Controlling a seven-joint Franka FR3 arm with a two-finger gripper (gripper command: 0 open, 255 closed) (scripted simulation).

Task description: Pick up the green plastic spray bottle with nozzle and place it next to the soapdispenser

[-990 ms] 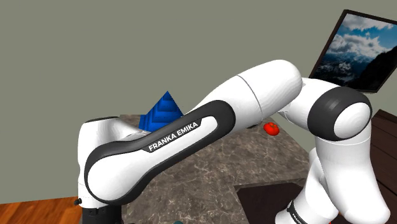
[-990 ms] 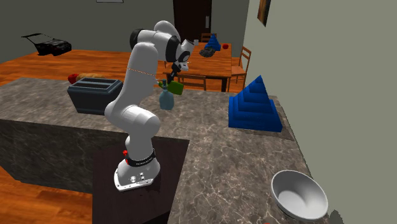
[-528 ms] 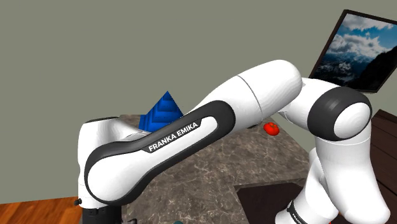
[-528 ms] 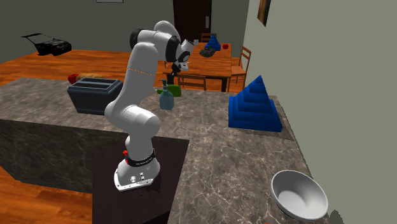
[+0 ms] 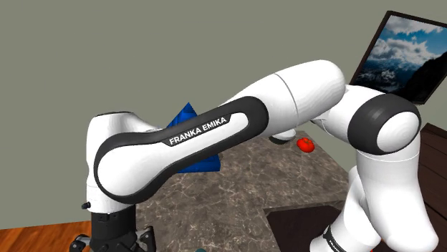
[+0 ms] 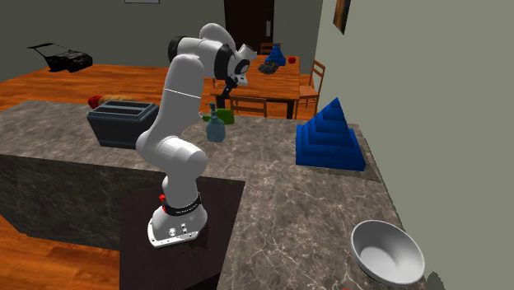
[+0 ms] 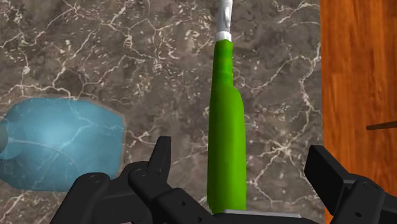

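Now that the all-black two-finger gripper [image 7: 240, 167] has let go and risen a little from where it hung half a second ago, the green plastic spray bottle with its pale nozzle [image 7: 226, 140] lies along the dark veined marble counter [image 7: 95, 51] instead of being carried above it. The fingers [image 7: 160, 156] stand wide apart on either side of the bottle and touch nothing. The translucent blue soap dispenser [image 7: 57, 149] sits just beside the bottle, with a narrow strip of counter between them. In the second exterior view the bottle [image 6: 225, 118] shows at the dispenser's [image 6: 215, 129] right and slightly farther off, with the gripper [image 6: 224, 87] above both. The placing looks done to me. What remains is a straight lift away that does not clip the nozzle.
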